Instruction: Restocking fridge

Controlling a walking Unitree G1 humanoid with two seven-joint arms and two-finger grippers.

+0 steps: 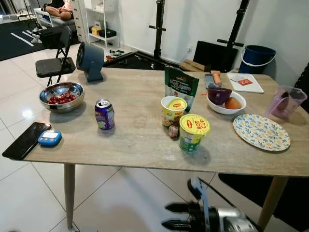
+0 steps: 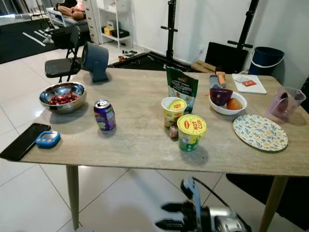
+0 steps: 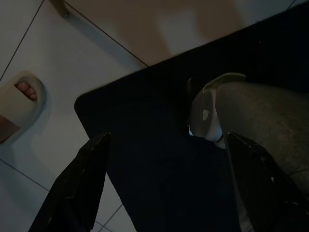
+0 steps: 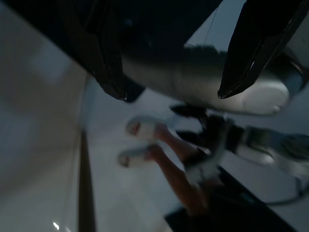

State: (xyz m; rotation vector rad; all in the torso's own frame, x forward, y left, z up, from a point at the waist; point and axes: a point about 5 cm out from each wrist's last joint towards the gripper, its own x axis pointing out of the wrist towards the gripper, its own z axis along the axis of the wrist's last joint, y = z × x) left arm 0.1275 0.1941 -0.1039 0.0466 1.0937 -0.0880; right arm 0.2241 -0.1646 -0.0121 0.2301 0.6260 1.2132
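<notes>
Lowest and closest in the head views, a silver arm reaches sideways below the bench edge, its hand (image 1: 166,216) showing two black fingers pointing to the robot's left with a narrow gap between them and nothing held; it is the right arm. Seen from the left wrist, the left hand (image 3: 169,188) hangs over a dark mat (image 3: 159,164) with fingers spread wide and empty. Seen from the right wrist, the right hand (image 4: 171,94) is also spread wide and empty, above a person's sandalled feet (image 4: 140,142).

On the wooden bench (image 1: 140,140) stand two yellow cup-noodle tubs, one at the front (image 1: 193,131) and one just behind (image 1: 173,108), one purple drink can (image 1: 105,114), one green pouch (image 1: 180,87), one steel bowl of red fruit (image 1: 61,95), one white bowl (image 1: 226,103), one patterned plate (image 1: 261,131), one phone (image 1: 26,140)
</notes>
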